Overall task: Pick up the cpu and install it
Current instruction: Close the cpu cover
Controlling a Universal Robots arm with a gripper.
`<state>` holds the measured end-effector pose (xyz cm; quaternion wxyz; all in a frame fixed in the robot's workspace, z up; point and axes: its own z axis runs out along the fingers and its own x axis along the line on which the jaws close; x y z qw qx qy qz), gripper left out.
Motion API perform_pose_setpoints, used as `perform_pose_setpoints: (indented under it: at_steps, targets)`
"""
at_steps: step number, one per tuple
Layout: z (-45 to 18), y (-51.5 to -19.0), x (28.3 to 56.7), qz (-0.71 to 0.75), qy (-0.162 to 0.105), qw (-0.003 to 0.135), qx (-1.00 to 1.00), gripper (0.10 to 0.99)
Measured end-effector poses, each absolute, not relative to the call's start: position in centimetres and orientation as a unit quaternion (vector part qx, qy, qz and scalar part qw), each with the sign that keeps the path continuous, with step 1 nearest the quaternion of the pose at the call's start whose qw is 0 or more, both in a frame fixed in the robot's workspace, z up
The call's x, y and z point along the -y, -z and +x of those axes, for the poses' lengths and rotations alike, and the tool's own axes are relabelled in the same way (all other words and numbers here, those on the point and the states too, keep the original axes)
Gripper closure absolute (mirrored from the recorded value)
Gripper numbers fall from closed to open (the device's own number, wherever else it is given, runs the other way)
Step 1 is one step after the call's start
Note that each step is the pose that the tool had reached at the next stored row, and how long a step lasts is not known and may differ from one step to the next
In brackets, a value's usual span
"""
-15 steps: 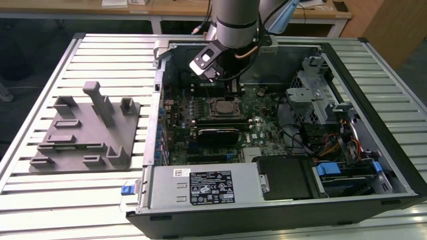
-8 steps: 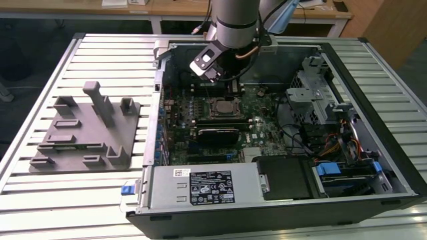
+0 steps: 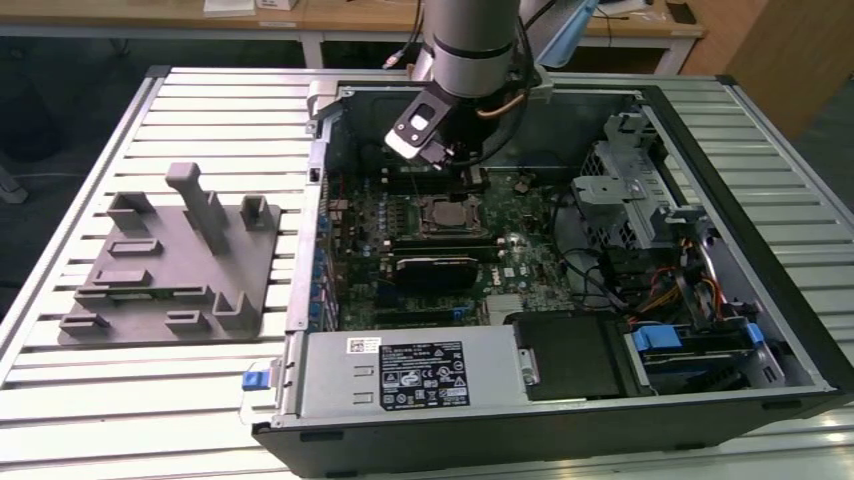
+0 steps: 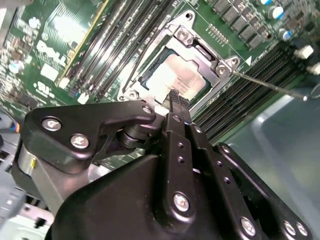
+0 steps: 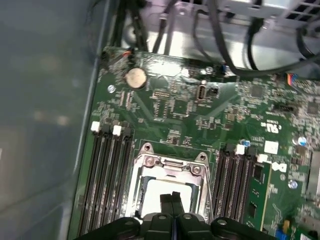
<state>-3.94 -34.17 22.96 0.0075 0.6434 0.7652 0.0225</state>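
1. CPU [image 4: 177,75] lies flat inside the metal socket frame [image 4: 220,67] near the middle of the motherboard [image 5: 165,107]. Its pale top plate faces up, and it also shows in the exterior view [image 3: 447,213].
2. The gripper [image 4: 175,100] hangs just above the chip's edge; in the first wrist view [image 5: 172,197] its tips overlap the plate's near side. The jaws are pressed together with nothing between them. Whether the tips touch the plate I cannot tell.
3. Judged from this, the chip is already in its seat, so the risk now is force. A push at the edge rather than the centre could tip the CPU and damage the socket contacts.
4. A thin lever [image 4: 270,86] stands out from one corner of the frame. If it is unlatched, a sideways drag could shift the chip.
5. Memory slots [image 5: 107,170] flank the socket closely on both sides, so a skewed move could snag them.
6. The computer case [image 3: 787,300] sits on the bench [image 3: 200,100], its back wall near the arm's wrist.
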Motion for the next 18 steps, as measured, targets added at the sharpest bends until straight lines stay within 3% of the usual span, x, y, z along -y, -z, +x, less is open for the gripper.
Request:
perform_pose_setpoints:
  at_steps: [18]
  targets:
    - [-3.97, -22.78, 34.17, 0.511, -0.023, 0.004, -0.859, 0.980]
